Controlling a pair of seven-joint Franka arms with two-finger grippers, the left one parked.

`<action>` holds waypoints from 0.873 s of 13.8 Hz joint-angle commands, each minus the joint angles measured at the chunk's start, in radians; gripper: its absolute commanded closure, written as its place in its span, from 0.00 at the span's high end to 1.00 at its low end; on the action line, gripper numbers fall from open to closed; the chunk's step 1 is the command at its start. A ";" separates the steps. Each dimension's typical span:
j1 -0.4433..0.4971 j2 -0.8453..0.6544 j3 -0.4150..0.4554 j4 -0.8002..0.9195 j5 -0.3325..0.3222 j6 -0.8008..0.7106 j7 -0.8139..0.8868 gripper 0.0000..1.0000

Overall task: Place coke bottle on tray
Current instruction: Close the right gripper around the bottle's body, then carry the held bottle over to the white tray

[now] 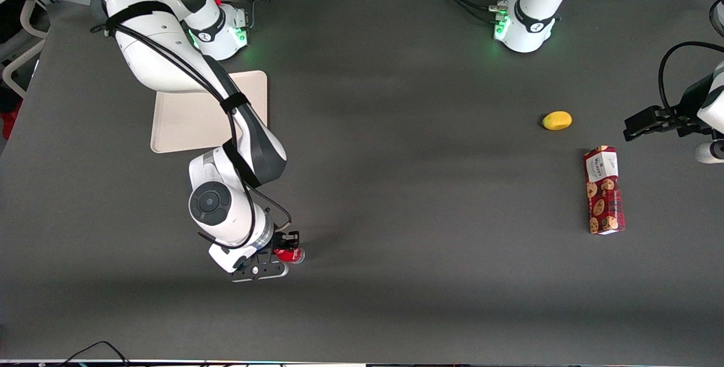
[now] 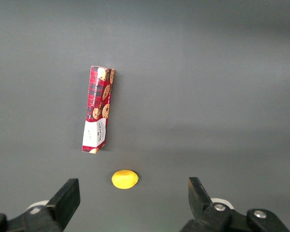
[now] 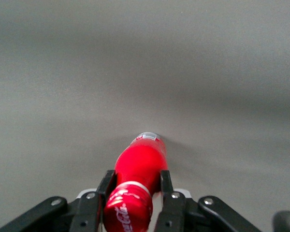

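Observation:
The coke bottle (image 1: 290, 254), small and red with a red cap and white script, is near the front of the table on the working arm's end. My gripper (image 1: 284, 255) is shut on it. In the right wrist view, the fingers (image 3: 107, 182) press both sides of the coke bottle (image 3: 141, 162) just below its cap, and its base points down toward the grey table. I cannot tell whether the base touches the table. The beige tray (image 1: 169, 138) lies farther from the front camera, partly hidden under my arm, with nothing showing on its visible part.
A long red cookie box (image 1: 604, 190) (image 2: 97, 110) and a small yellow fruit (image 1: 557, 120) (image 2: 124, 179) lie toward the parked arm's end of the table. My arm's links hang over the tray's near corner. Both arm bases stand at the table's back edge.

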 commanded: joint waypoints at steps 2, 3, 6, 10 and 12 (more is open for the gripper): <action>-0.005 -0.029 0.004 0.027 -0.005 -0.091 0.016 0.00; -0.007 -0.058 0.004 0.029 -0.005 -0.131 0.014 0.00; -0.020 -0.147 0.004 0.024 -0.005 -0.230 -0.024 0.00; -0.092 -0.323 0.008 -0.158 0.001 -0.294 -0.165 0.00; -0.131 -0.453 0.008 -0.335 0.003 -0.289 -0.235 0.00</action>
